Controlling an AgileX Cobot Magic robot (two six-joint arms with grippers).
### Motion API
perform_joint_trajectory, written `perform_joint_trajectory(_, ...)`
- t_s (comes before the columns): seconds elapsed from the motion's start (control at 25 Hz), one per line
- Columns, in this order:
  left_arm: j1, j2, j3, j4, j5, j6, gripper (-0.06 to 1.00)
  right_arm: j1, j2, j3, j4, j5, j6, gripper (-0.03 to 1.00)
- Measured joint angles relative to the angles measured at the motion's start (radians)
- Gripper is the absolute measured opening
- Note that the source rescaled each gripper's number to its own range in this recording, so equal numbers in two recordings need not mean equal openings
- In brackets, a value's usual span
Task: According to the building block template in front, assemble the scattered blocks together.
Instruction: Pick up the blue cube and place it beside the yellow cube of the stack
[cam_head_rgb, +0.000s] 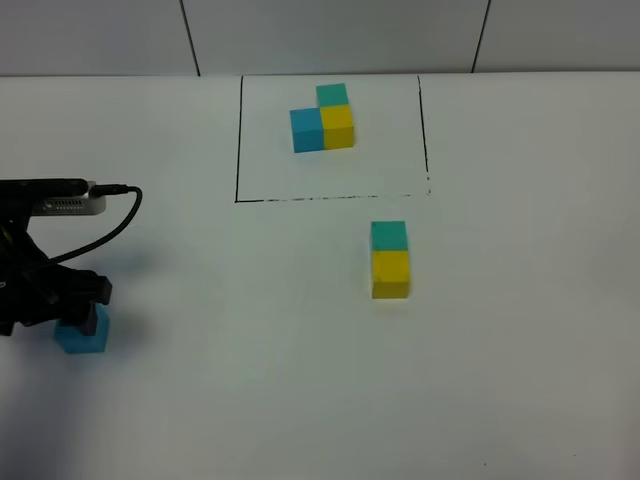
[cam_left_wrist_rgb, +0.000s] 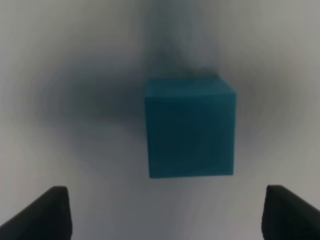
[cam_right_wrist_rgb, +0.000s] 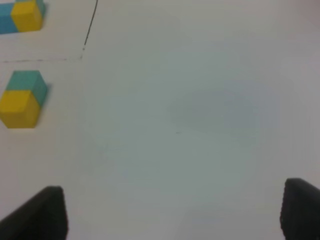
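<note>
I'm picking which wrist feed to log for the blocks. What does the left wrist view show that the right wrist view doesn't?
Only the left wrist view: the sky-blue cube, alone ahead of the left gripper. Only the right wrist view: the teal-green cube touching the yellow cube, and a corner of the template with its black frame line, all off to one side of the right gripper. Both: the white table and dark fingertips spread wide, gripping nothing.

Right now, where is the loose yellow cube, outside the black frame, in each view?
Exterior high: yellow cube right of centre, below the black frame's right corner, teal cube touching it.
Left wrist: not in it; only the blue cube.
Right wrist: at the picture's edge, teal cube touching it.
Shared landmark: that frame corner.
</note>
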Motion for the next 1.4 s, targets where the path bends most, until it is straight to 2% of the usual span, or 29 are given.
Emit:
perform_joint_trajectory(0.24,0.0,0.0,0.004,-0.04,-0.104,-0.008,1.0,0.0,0.0,0.0,0.0,0.0,0.0,0.73)
perform_joint_trajectory(0.52,0.0,0.013,0.007,-0.05,-0.115,-0.008,1.0,0.0,0.0,0.0,0.0,0.0,0.0,0.73)
perform_joint_trajectory(0.96,0.0,0.154,0.008,-0.05,-0.149,-0.008,0.98,0.0,0.0,0.0,0.0,0.0,0.0,0.73)
perform_joint_trajectory(1.04,0.0,0.163,0.008,-0.051,-0.152,-0.012,0.93,0.0,0.0,0.0,0.0,0.0,0.0,0.73)
perform_joint_trajectory(1.16,0.0,0.164,0.008,-0.051,-0.153,-0.021,0.73,0.0,0.0,0.0,0.0,0.0,0.0,0.73)
perform_joint_trajectory(1.32,0.0,0.166,0.008,-0.051,-0.155,-0.025,0.38,0.0,0.0,0.001,0.0,0.0,0.0,0.73)
perform_joint_trajectory(1.4,0.0,0.17,0.008,-0.051,-0.155,-0.025,0.16,0.0,0.0,0.001,0.0,0.0,0.0,0.73)
